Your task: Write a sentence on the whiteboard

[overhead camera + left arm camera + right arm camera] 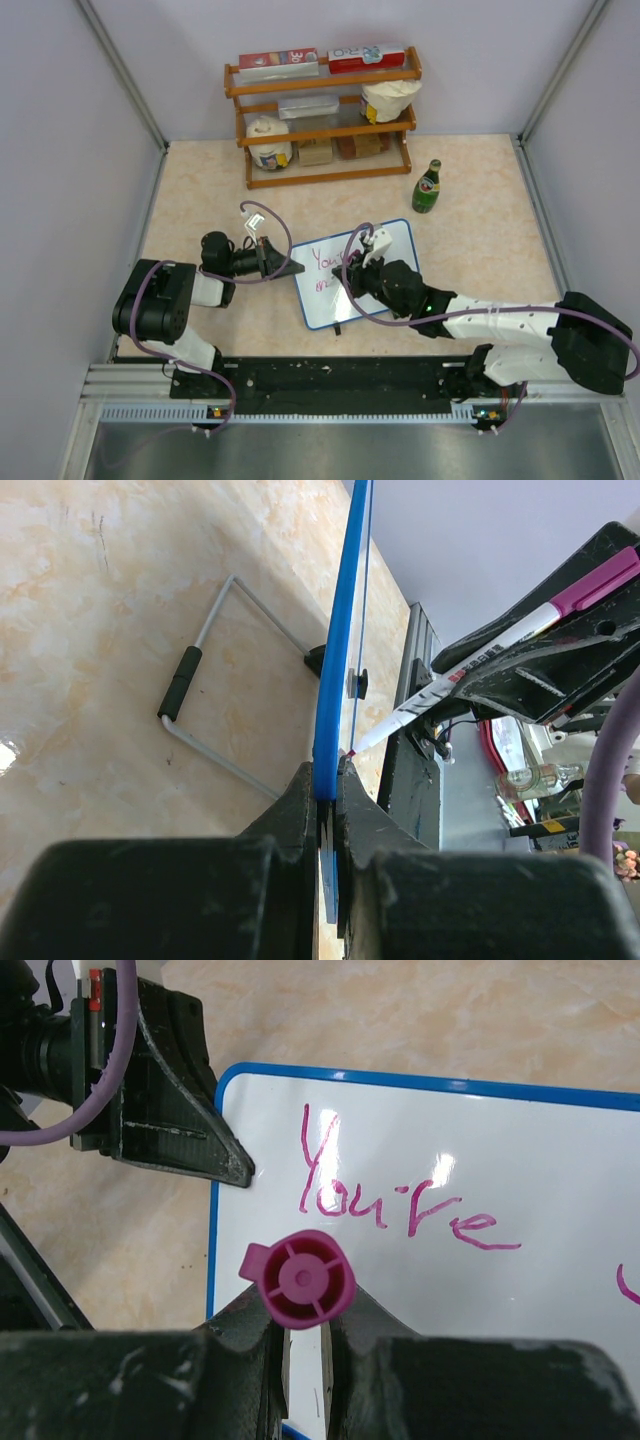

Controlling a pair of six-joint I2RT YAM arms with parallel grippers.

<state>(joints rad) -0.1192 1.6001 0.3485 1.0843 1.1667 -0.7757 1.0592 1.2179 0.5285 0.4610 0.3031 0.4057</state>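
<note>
The left gripper (328,780) is shut tight on the blue edge of the whiteboard (340,630), one finger on each face of the frame. I judge this hold is there to steady the board. It seems propped at a tilt on a wire stand (200,660) behind it and would likely slide or tip under pen pressure. The right gripper (303,1330) is clamped around a pink marker (303,1278), with the butt end toward its wrist camera and the tip pointing away onto the white face just ahead of its fingers. The tip meets the board below the word "You're" (390,1195), near the edge the left gripper pinches, which suits beginning a second line. The sentence looks only partly written, so more words seem due, with the left hold needed throughout
</note>
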